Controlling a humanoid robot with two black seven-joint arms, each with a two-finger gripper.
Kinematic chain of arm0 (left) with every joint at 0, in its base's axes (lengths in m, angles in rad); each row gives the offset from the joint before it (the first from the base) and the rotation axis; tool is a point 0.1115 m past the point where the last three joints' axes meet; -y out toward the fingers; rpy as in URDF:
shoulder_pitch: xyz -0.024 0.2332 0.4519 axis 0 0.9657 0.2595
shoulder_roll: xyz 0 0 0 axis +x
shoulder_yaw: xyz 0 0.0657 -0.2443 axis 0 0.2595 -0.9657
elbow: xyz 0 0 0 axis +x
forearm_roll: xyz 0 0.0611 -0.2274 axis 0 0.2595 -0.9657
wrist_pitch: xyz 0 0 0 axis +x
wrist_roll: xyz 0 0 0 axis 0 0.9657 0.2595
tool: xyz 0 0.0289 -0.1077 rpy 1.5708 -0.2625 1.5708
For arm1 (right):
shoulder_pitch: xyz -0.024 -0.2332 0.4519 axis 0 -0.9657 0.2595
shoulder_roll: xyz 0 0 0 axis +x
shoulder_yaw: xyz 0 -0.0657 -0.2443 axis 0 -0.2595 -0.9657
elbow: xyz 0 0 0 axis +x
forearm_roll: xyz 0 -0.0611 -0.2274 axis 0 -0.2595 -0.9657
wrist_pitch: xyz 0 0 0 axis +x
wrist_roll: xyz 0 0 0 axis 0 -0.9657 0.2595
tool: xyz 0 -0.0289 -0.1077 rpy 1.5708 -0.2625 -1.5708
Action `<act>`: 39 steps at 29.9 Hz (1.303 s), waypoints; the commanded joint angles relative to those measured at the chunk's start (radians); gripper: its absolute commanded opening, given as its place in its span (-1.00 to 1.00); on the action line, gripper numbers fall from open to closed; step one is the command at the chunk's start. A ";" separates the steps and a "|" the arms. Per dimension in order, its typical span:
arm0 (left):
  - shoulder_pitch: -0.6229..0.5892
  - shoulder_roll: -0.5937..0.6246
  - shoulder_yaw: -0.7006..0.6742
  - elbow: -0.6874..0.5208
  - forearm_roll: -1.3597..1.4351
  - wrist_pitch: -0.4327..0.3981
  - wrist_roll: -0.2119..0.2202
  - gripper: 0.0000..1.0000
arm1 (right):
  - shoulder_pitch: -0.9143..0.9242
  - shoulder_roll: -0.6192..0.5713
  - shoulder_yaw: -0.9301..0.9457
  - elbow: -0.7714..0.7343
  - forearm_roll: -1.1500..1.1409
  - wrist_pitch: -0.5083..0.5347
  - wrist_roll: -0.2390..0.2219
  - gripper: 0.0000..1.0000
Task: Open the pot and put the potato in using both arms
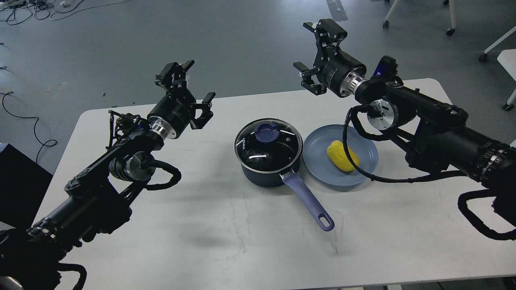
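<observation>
The dark navy pot [267,171] stands mid-table with its glass lid [268,143] on, blue knob [267,131] on top. Its lavender handle [308,199] points toward the front right. The yellow potato [340,156] lies on a pale blue plate [318,161] just right of the pot. My left gripper [193,86] hangs open above the table, left of the pot and apart from it. Raised over the table's far edge, my right gripper [308,46] is open, behind the pot and plate. Neither holds anything.
The white table [225,237] carries the pot and plate. A black cable [354,161] from my right arm loops across the plate in front of the potato. Chair legs and floor cables lie beyond the table.
</observation>
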 commanded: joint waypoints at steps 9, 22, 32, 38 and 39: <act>0.048 0.060 0.012 -0.049 -0.002 -0.004 0.000 0.97 | 0.004 0.002 -0.006 0.002 -0.001 -0.006 0.001 1.00; 0.050 0.048 0.002 -0.046 -0.003 0.005 0.006 0.96 | -0.005 0.002 -0.008 0.003 -0.001 -0.005 0.001 1.00; 0.050 0.048 -0.001 -0.046 -0.003 0.005 0.006 0.97 | -0.011 0.002 -0.008 0.009 -0.001 -0.003 0.003 1.00; 0.042 0.051 -0.001 -0.046 -0.003 0.007 0.001 0.97 | -0.011 0.001 -0.008 0.014 0.000 -0.002 0.001 1.00; 0.041 0.052 -0.003 -0.046 -0.003 0.007 0.000 0.97 | -0.015 0.001 -0.008 0.014 0.000 0.000 0.001 1.00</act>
